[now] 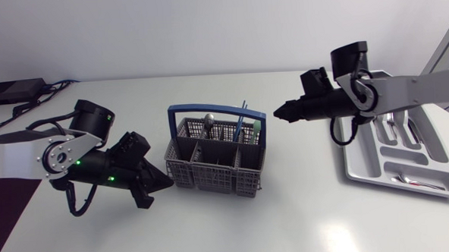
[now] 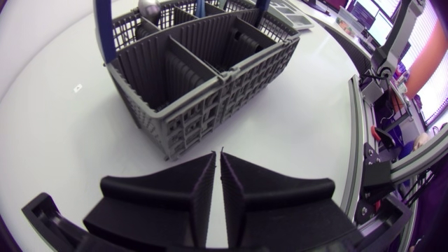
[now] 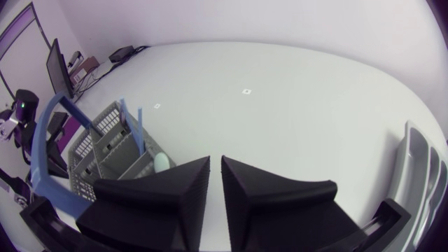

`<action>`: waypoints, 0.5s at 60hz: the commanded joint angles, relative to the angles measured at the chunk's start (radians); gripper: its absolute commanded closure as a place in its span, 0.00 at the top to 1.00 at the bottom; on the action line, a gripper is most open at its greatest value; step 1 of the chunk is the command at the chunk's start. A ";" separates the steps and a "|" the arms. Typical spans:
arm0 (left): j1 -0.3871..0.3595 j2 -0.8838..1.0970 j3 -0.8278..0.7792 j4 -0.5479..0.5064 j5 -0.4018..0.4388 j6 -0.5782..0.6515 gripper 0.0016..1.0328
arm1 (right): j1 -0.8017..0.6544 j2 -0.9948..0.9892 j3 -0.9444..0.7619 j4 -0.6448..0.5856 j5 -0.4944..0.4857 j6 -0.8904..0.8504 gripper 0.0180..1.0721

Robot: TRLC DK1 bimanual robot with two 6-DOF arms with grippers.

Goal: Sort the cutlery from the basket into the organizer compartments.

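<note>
The grey cutlery basket (image 1: 217, 158) with a blue handle (image 1: 216, 109) stands mid-table. A silver spoon head (image 1: 207, 118), blue sticks (image 1: 243, 114) and a green piece (image 1: 249, 127) rise from its back compartments. My left gripper (image 1: 163, 183) is low beside the basket's left corner, shut and empty; in the left wrist view its tips (image 2: 218, 162) point at the basket (image 2: 203, 77). My right gripper (image 1: 278, 112) hovers just right of the basket, shut with nothing in it. The right wrist view has that gripper (image 3: 215, 171) beside the basket (image 3: 105, 150). The grey organizer (image 1: 363, 165) lies at the right.
Several pieces of cutlery lie in the organizer, among them one in the front compartment (image 1: 413, 181). A black box (image 1: 10, 91) with cables sits at the table's back left corner. The organizer's edge (image 3: 418, 175) shows beside my right gripper.
</note>
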 commanded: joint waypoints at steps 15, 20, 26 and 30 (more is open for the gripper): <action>-0.033 0.073 0.038 0.104 -0.077 -0.027 0.03 | 0.011 0.313 0.298 -0.198 -0.147 0.085 0.05; -0.031 0.109 0.057 0.124 -0.098 -0.042 0.03 | 0.023 0.321 0.304 -0.252 -0.161 0.067 0.05; -0.022 0.146 0.084 0.153 -0.125 -0.065 0.03 | 0.029 0.276 0.260 -0.283 -0.193 0.048 0.05; -0.011 0.166 0.107 0.160 -0.129 -0.076 0.03 | 0.029 0.236 0.213 -0.294 -0.208 0.038 0.05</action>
